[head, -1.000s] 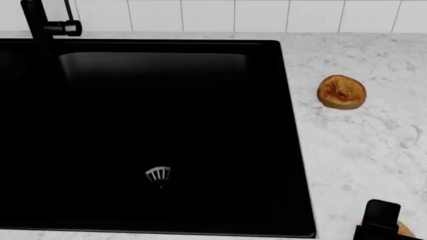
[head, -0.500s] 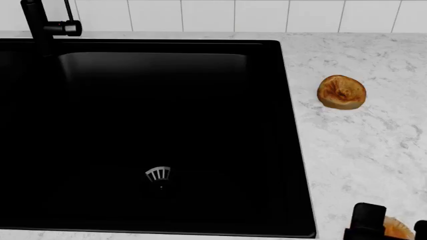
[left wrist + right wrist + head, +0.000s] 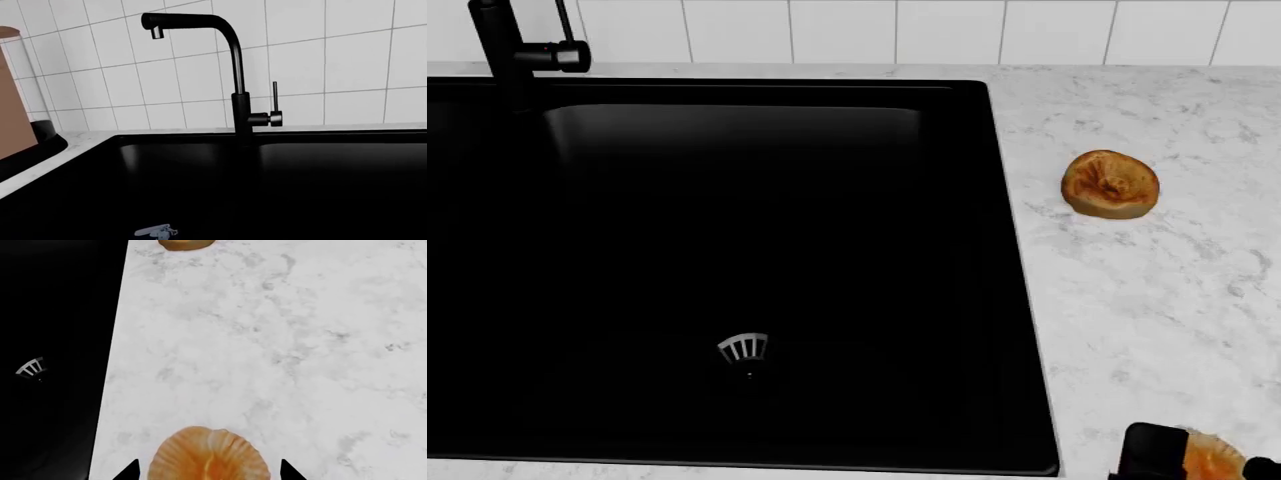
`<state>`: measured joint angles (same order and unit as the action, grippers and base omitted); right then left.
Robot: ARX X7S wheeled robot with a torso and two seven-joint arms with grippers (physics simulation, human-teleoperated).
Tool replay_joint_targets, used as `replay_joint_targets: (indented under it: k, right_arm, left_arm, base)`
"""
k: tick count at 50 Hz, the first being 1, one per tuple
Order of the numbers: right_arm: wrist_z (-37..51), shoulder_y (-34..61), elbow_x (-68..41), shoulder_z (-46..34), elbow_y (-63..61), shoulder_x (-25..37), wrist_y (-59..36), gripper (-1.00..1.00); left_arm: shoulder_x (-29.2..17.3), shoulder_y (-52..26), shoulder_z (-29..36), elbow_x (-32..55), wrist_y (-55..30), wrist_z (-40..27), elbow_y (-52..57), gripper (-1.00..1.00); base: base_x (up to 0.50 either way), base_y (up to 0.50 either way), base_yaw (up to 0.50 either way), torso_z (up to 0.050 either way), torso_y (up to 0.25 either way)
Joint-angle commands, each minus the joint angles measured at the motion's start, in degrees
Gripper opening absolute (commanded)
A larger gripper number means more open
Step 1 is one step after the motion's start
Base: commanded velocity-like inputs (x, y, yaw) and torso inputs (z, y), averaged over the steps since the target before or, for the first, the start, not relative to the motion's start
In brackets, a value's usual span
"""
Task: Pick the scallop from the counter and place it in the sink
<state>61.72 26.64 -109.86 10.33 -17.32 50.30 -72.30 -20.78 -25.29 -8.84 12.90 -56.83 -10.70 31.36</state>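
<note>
The sink (image 3: 734, 260) fills the left and centre of the head view, a glossy black basin w/ its small silver drain (image 3: 743, 349) low in the middle; the black faucet (image 3: 507, 50) stands at upper left. The counter (image 3: 1148, 300) runs down the right side as white marble. A lumpy orange-brown item (image 3: 1110, 185) sits at mid-right, well apart from the action (not the target).

The scallop (image 3: 209, 456) lies flat on the counter at the bottom centre of the right wrist view, near the basin's edge. The right gripper (image 3: 209, 471) straddles it: one dark fingertip shows on either side, jaws wide, both tips seemingly clear of the shell, nothing gripped yet. In the head view this is the bottom right corner, mostly cropped. The left gripper isn't visible in any pic.

Risks, as a judgement:
- The shell is thin and flat, so jaws closing too high could skim over the top, or pinch only the rim and flick it away.
- Off-centre closing could push it sideways across the smooth stone.
- A weak edge grip might let it drop short of the sink during the carry over.
</note>
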Motion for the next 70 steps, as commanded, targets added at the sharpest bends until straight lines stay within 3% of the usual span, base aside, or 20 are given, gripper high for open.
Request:
replay_joint_targets:
  k: [1, 26, 27, 36, 59, 70]
  right_arm:
    - [-2.3, -1.9, 2.2, 0.7, -0.1, -0.7, 0.3, 1.0]
    - [-8.8, -6.7, 9.6, 1.3, 0.5, -3.0, 1.3, 1.0]
    - [-8.6, -6.4, 10.5, 0.9, 0.3, -2.8, 1.2, -1.0]
    - [-11.5, -5.2, 15.4, -0.4, -2.6, -2.0, 0.8, -1.0]
    - [-8.7, 11.0, 9.5, -4.6, -5.4, 1.1, -0.2, -1.0]
    - [-13.2, 23.2, 14.5, -13.8, -0.5, -5.0, -2.5, -1.0]
  left_arm:
    - [0.0, 0.2, 0.2, 0.1, 0.0, -0.2, 0.1, 1.0]
    - [-0.2, 0.3, 1.1, 0.1, 0.3, -0.7, -0.7, 1.0]
    - [-0.2, 0.3, 1.1, 0.1, 0.3, -0.7, -0.7, 1.0]
    - [-0.4, 0.4, 0.9, 0.3, 0.0, -0.8, -0.2, 1.0]
    - [-0.8, -0.9, 1.6, 0.7, -0.7, -1.0, -0.2, 1.0]
    - [-0.8, -0.9, 1.8, 0.8, -0.3, -1.0, -0.5, 1.0]
  base:
    - [0.0, 0.0, 0.0, 0.0, 0.0]
    - [0.0, 0.0, 0.0, 0.0, 0.0]
    - [0.01, 0.0, 0.0, 0.0, 0.0]
    - [0.0, 0.0, 0.0, 0.0, 0.0]
    - [0.0, 0.0, 0.0, -0.001, 0.0]
    - [0.0, 0.0, 0.0, 0.0, 0.0]
